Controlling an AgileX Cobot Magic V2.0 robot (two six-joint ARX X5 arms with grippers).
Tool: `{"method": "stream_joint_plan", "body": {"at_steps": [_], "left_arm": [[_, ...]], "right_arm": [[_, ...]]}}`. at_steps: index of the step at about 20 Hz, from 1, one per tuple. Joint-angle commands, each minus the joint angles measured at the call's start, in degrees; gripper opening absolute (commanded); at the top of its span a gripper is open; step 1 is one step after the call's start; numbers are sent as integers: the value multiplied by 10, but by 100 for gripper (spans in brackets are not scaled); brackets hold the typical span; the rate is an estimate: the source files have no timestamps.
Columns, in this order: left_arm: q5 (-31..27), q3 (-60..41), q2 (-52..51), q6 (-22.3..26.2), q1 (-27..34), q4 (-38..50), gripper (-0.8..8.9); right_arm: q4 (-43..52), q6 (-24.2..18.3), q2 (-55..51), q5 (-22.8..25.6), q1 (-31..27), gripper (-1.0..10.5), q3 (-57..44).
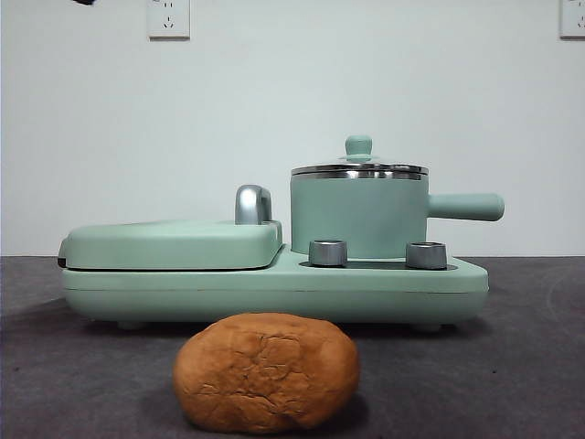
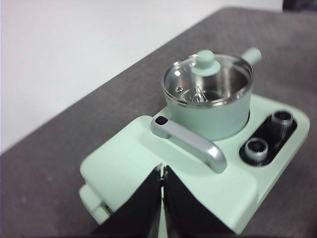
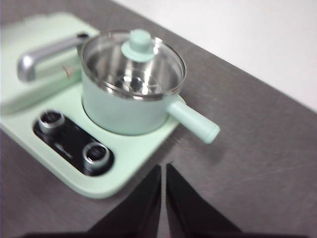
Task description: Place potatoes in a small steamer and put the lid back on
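Note:
The orange-brown cracked bread roll (image 1: 266, 371) lies on the dark table in front of the appliance. The small mint-green steamer pot (image 1: 358, 218) stands on the right of the appliance base, its side handle (image 1: 466, 207) pointing right. The glass lid (image 1: 358, 166) with a mint knob sits on it; it also shows in the left wrist view (image 2: 208, 79) and the right wrist view (image 3: 132, 62). My left gripper (image 2: 162, 171) is shut, above the flat griddle cover. My right gripper (image 3: 163, 171) is shut, above the table beside the pot handle (image 3: 194, 122). The bread roll is out of both wrist views.
The mint-green appliance base (image 1: 274, 288) carries a flat hinged griddle cover (image 1: 174, 243) with a chrome handle (image 1: 252, 204) on the left and two steel knobs (image 1: 328, 253) in front of the pot. A white wall with sockets (image 1: 168, 18) stands behind.

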Motion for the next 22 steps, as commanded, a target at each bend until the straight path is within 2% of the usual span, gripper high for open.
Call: {"method": "stream_joint_plan", "body": {"at_steps": [1, 3, 6, 7, 9, 14, 18, 22], "left_arm": [[-3, 14, 13, 53, -19, 9, 6], [-3, 14, 14, 52, -27, 10, 17], [-3, 14, 13, 42, -35, 10, 188], [-3, 14, 13, 34, -37, 11, 260], [-3, 14, 13, 18, -40, 11, 322], [-3, 14, 14, -11, -48, 11, 309], [-3, 14, 21, -43, -62, 26, 299], [-3, 14, 42, -96, -84, 88, 299]], "right_arm": [[-9, -102, 6, 25, 17, 25, 9], [-15, -115, 6, 30, 24, 92, 9], [-16, -114, 6, 30, 26, 244, 9], [-16, -114, 5, 30, 26, 268, 9], [-16, -113, 5, 30, 26, 278, 9], [-15, -81, 1, 30, 26, 278, 9], [-12, -37, 1, 29, 26, 278, 9], [10, 25, 1, 28, 26, 278, 9]]}}
